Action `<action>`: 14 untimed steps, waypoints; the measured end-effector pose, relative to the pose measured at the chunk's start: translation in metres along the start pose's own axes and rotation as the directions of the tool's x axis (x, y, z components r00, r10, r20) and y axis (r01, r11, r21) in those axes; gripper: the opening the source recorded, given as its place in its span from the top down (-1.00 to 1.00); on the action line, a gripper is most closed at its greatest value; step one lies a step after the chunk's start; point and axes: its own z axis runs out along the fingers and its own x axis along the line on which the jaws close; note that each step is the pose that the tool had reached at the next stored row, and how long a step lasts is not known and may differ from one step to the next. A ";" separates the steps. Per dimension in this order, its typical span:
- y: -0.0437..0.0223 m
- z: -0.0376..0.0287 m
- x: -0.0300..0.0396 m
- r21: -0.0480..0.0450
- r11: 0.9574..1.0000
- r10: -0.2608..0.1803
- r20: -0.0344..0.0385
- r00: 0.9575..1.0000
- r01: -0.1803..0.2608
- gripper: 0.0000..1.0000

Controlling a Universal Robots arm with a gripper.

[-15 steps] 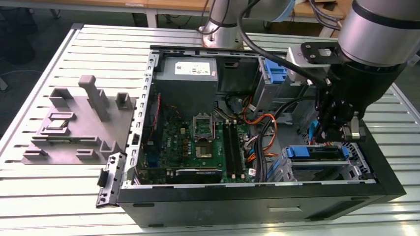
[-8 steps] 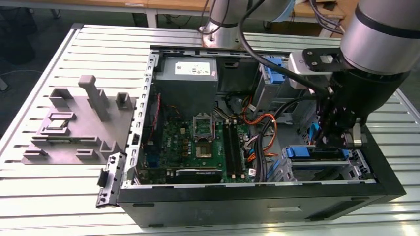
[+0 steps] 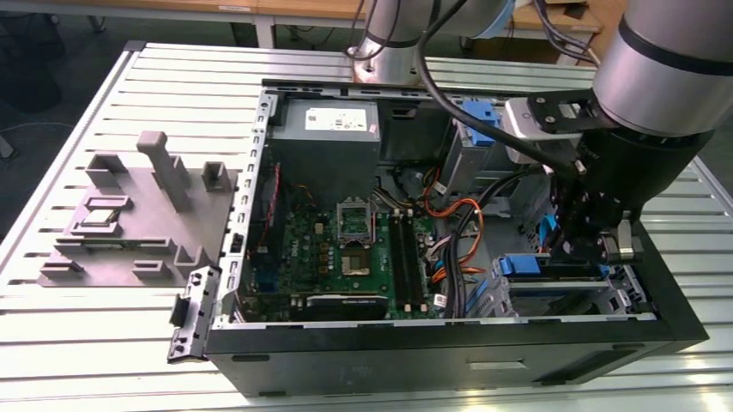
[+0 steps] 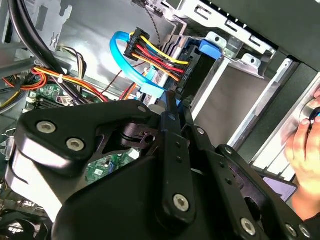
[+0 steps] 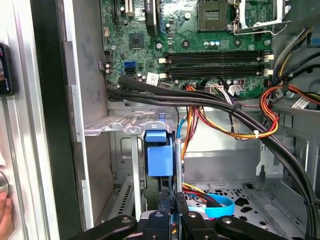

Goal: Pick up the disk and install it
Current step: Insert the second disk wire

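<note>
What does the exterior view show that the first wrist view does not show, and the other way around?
Exterior view: the grey fixture on the table at that view's left, beside the case, and the power supply box. First wrist view: a fingertip at the picture's edge, and the blue disk carrier seen end-on in its bay, just ahead of the gripper. Both: the green motherboard and the orange cables.

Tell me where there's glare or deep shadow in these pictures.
In the exterior view, the slatted table reflects bright light along its near edge, while the computer case front is dark. In the second wrist view, the inner case wall behind the blue cable is washed out. In the first wrist view, the motherboard is evenly lit.
</note>
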 end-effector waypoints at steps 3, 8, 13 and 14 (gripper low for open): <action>0.0001 0.0003 0.0006 0.000 1.000 0.000 0.000 1.000 0.000 0.68; 0.0003 0.0021 0.0006 0.000 1.000 0.000 0.000 1.000 0.000 0.68; 0.0005 0.0041 0.0006 0.000 1.000 0.000 0.000 1.000 0.000 0.68; 0.0005 0.0043 0.0006 0.000 1.000 0.000 0.000 1.000 0.000 0.68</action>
